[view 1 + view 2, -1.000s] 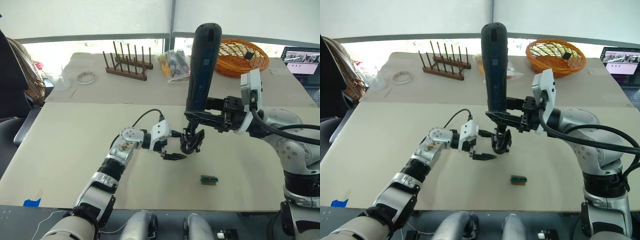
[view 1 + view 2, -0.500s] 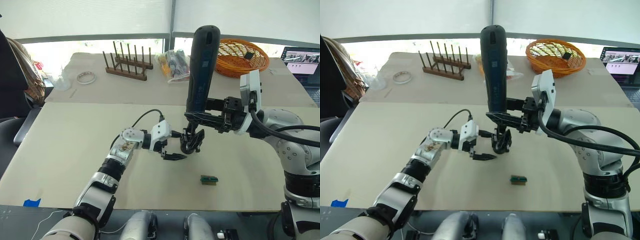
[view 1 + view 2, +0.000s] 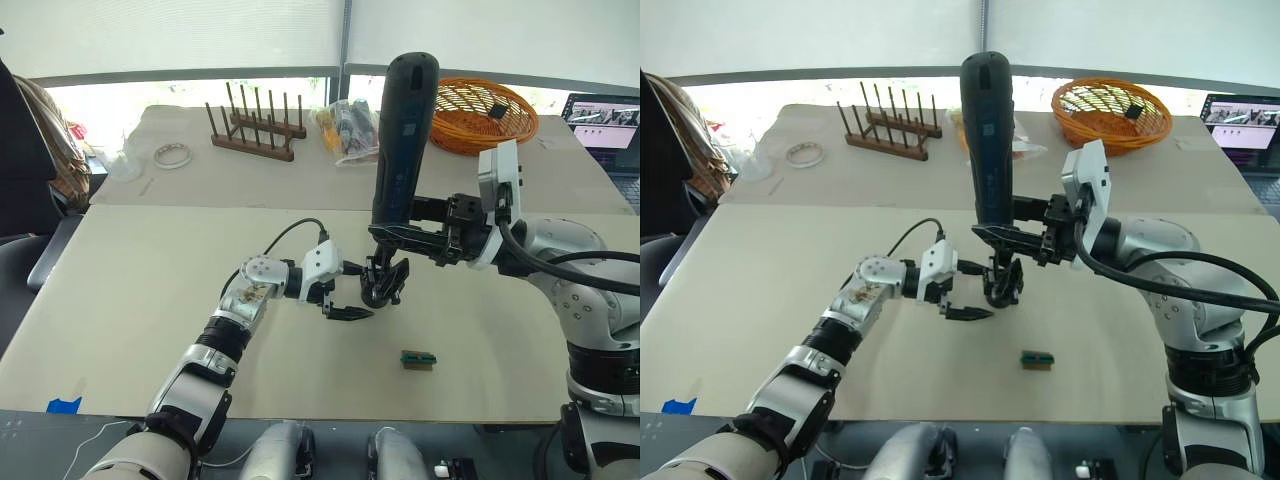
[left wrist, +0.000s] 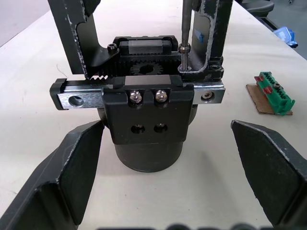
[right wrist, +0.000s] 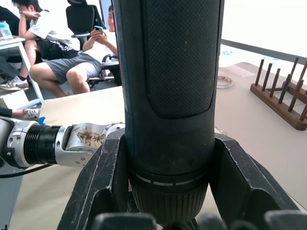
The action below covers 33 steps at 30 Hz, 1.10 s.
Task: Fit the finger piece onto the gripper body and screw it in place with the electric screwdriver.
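The gripper body (image 4: pixel 144 110), a small black block with two screws on its face, stands on the table (image 3: pixel 150 290) in the middle. Two black finger pieces (image 4: pixel 76 38) rise from its rail. My left gripper (image 3: pixel 355 291) is open, its fingers (image 4: pixel 72 167) on either side of the body with a gap on both sides. My right gripper (image 3: pixel 388 233) is shut on the electric screwdriver (image 3: pixel 403 130) and holds it nearly upright over the body. The screwdriver's thin metal bit (image 4: pixel 184 24) rests on a screw beside the right-hand finger piece (image 4: pixel 213 28).
A small green-and-black block (image 3: pixel 418 359) lies nearer the table's front edge, to the right of the body. At the back are a wooden peg rack (image 3: pixel 255 130), a tape ring (image 3: pixel 172 155), a bag of tools (image 3: pixel 348 128), an orange basket (image 3: pixel 485 113) and a laptop (image 3: pixel 605 120). People sit in the background (image 5: pixel 62 57).
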Motion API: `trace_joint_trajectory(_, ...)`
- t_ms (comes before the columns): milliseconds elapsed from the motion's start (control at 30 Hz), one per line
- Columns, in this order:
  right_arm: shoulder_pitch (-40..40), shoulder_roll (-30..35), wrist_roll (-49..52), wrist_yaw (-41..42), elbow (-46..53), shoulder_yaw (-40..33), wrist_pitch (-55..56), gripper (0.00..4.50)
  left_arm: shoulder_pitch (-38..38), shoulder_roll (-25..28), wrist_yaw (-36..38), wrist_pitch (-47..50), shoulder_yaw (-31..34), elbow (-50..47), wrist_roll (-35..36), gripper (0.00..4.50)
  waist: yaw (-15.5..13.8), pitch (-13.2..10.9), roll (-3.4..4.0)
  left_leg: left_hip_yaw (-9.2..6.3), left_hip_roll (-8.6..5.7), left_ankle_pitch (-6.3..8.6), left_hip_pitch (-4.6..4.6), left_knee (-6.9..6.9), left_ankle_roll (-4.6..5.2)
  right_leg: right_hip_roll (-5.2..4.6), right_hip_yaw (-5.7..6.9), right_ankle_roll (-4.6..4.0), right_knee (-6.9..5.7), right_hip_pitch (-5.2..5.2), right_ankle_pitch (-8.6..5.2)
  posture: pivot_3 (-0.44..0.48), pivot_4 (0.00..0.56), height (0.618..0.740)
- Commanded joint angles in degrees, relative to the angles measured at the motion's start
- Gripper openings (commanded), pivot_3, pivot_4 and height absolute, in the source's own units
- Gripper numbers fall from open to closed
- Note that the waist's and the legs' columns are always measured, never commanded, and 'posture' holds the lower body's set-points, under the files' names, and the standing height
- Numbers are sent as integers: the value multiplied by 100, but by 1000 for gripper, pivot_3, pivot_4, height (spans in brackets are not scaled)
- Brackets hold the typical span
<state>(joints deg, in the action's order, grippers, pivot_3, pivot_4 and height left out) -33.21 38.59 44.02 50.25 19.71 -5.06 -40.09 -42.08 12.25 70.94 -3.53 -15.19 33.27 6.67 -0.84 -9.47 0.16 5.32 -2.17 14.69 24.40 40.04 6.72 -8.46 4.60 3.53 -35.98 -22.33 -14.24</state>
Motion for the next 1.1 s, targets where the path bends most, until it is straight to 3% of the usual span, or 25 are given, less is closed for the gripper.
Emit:
trace_joint_trajectory(33, -13, -6, 0, 83, 204, -137, 266, 1955, -78, -43, -7, -86, -4, -68, -2, 4500, -1, 0, 0, 0, 0, 0, 0, 0, 0, 0, 0, 0, 0, 0, 0, 0, 150, 740)
trace_joint_trajectory(267, 120, -1, 47, 76, 310, -158, 246, 1955, -85, -94, -36, -95, -31, 21, -39, 4500, -3, 0, 0, -1, 0, 0, 0, 0, 0, 0, 1, 0, 0, 1, 0, 0, 150, 740)
trace_joint_trajectory(733, 245, -2, 36, -159, 496, -191, 206, 1955, -492, -695, -405, -703, 30, 1332, -282, 4500, -5, 0, -1, 0, 0, 0, 0, 0, 0, -1, 1, 1, 1, 1, 0, 0, 150, 740)
trace_joint_trajectory(833, 350, -6, 29, -208, 538, -209, 224, 1955, -533, -718, -358, -798, 84, 1482, -246, 3668, -10, 0, -1, -1, 0, 0, 0, 1, 0, -1, 1, 1, 1, 1, 1, 0, 150, 740)
trace_joint_trajectory(933, 513, -10, 22, -238, 597, -222, 269, 1955, -605, -745, -372, -897, 116, 1663, -293, 2375, -16, 1, -2, -3, -1, 0, 0, 0, 0, -2, 1, 1, 2, 1, 1, 0, 150, 740)
trace_joint_trajectory(1100, 731, 7, 39, -229, 544, -179, 280, 1955, -751, -788, -369, -1012, 160, 1907, -334, 2341, -38, 3, -6, -5, -1, 0, -2, 6, 0, -3, 3, 1, 2, 6, 1, 0, 150, 740)
